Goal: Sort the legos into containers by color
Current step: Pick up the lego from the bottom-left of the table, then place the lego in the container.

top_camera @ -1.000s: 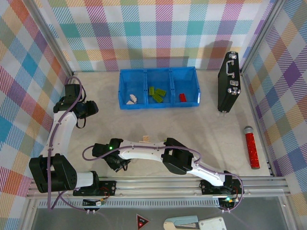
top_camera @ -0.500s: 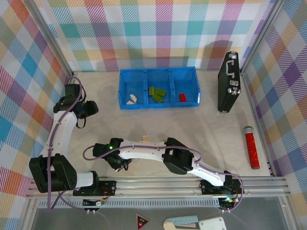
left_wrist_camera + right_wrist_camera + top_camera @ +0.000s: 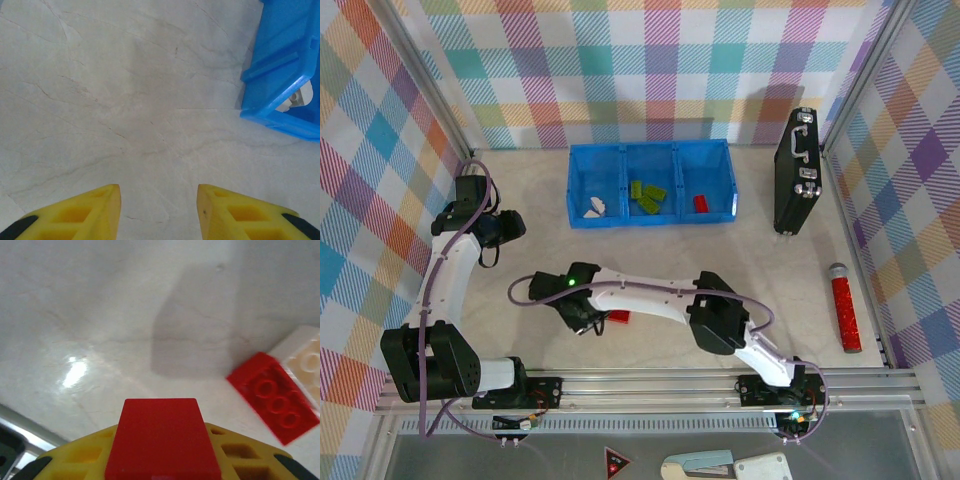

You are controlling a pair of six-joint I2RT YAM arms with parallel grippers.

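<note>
red lego clamped in right pincer; second red brick beyond, rightward.

The cream brick and the blue tray each run off the right edge.

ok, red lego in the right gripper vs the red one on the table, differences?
The gripped red lego is clamped in the right gripper, smooth face to camera; the loose red lego lies on the table, hollow underside showing. The loose one sits beside a cream lego; the gripped one stands alone. Both red.
</note>
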